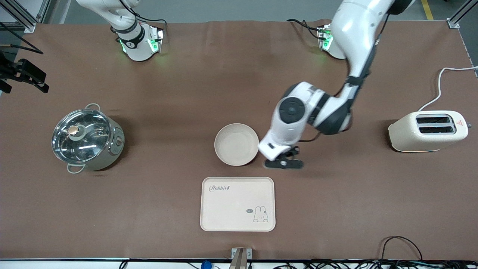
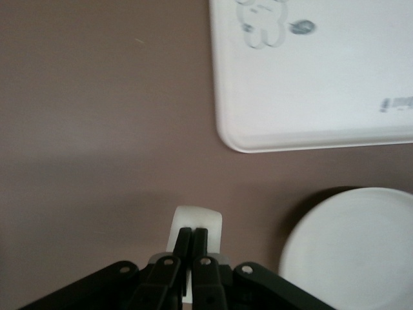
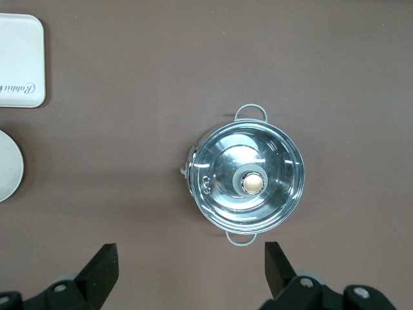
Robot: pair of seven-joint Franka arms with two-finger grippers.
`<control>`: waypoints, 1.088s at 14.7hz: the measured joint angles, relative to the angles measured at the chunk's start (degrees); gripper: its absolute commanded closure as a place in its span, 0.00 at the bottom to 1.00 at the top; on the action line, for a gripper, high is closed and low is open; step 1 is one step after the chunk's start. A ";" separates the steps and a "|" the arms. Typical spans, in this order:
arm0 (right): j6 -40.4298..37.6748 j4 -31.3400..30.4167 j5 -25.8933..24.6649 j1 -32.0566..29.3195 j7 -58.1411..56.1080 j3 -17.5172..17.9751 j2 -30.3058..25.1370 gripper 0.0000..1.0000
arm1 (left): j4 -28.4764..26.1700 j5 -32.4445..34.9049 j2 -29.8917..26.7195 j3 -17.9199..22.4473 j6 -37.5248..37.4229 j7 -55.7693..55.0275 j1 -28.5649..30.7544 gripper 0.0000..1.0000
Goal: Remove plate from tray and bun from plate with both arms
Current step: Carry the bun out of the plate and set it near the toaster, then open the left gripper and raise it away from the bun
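The left gripper is raised above the table just beside the plate, on the side toward the left arm's end, its fingers clamped on the bun, a small pale piece that shows past the fingertips. The plate lies near the middle of the table, with the tray nearer the front camera and apart from it; the bun hangs between the plate's rim and bare tabletop, farther from the front camera than the tray's corner. From the front the bun itself cannot be made out, hidden under the left arm's wrist; only the left wrist view shows it, a cream, rounded, blocky lump with a smooth face, gripped at its near end. That view also shows the plate's curved rim and the tray corner with the rabbit drawing. The plate is round, cream-white, shallow, with a raised rim and no marking, narrower than the tray. The right arm waits, its hand at the edge of the front view; its own wrist view shows the right gripper with fingers spread wide and holding nothing, over the lidded pot at the right arm's end. A toaster stands toward the left arm's end.
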 measured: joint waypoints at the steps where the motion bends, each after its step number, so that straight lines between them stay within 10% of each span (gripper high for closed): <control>1: 0.00 0.00 0.00 -0.01 0.00 -0.01 0.06 0.00 | -1.19 0.00 -1.19 -0.02 -0.39 3.95 2.81 0.99; 6: 0.04 0.00 0.04 -0.02 0.00 -0.07 0.35 0.00 | -11.50 0.00 -1.58 -1.72 9.39 14.39 15.01 0.84; 7: 0.07 0.00 0.06 0.02 0.00 -0.04 0.44 0.00 | -13.88 0.00 -1.46 -2.33 11.99 14.60 16.35 0.63; 8: 0.09 0.00 0.09 0.07 0.00 0.02 0.52 0.00 | -15.45 0.00 -1.25 -2.69 13.48 14.60 17.13 0.14; 9: 0.08 0.00 0.10 0.11 0.00 0.06 0.58 0.00 | -16.25 0.00 -1.03 -2.80 14.13 14.60 17.51 0.00; 16: 0.03 0.01 0.15 0.23 0.00 0.14 0.66 0.00 | -14.34 0.00 -1.70 -2.94 14.68 14.57 19.69 0.00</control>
